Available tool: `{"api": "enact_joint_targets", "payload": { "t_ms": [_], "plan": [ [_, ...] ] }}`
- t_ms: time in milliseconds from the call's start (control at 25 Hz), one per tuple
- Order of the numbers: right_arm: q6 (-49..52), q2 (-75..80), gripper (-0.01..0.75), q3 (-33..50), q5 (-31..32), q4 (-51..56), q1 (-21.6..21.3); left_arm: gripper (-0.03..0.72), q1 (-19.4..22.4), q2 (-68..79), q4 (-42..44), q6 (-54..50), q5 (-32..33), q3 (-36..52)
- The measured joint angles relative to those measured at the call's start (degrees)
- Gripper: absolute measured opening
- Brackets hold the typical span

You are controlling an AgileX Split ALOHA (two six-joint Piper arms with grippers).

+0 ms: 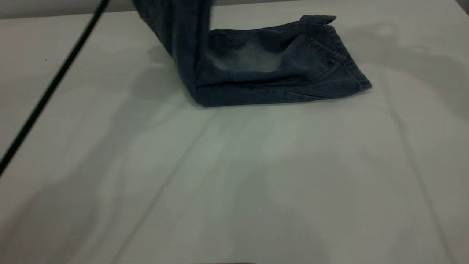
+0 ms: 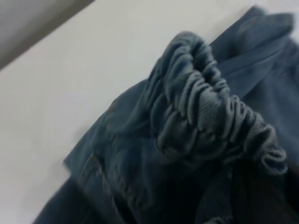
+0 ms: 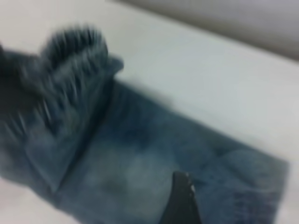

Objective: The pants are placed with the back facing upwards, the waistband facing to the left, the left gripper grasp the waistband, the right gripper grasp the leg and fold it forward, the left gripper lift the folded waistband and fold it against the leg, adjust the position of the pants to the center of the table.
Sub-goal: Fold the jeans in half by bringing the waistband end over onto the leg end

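The blue denim pants (image 1: 256,73) lie folded lengthwise on the far part of the table (image 1: 234,183). On top is the leg (image 1: 245,58) with its pale faded patch, its hem toward the right. At the left the denim (image 1: 176,22) rises steeply off the table and out of the exterior view. The gathered waistband (image 2: 205,112) hangs bunched just in front of the left wrist camera. The cloth hides my left gripper, which holds that band up. My right gripper (image 3: 181,203) hovers just over the flat leg (image 3: 140,158), with the blurred waistband (image 3: 70,60) beyond it.
A black cable (image 1: 47,91) slants across the table's left side. The table's back edge (image 1: 55,14) runs close behind the pants. Broad bare white surface (image 1: 256,205) stretches in front of them.
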Motion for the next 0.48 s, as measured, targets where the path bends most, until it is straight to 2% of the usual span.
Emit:
{"api": "enact_joint_targets", "payload": {
  "t_ms": [160, 480],
  "plan": [
    [0.06, -3.51, 0.494, 0.0, 1.63, 0.45, -2.83, 0.069, -4.63, 2.01, 0.0, 0.34, -4.54, -0.05],
    [0.06, -7.37, 0.494, 0.0, 2.78, 1.06, -3.2, 0.069, -12.83, 9.66, -0.05, 6.44, -17.68, -0.05]
  ]
}}
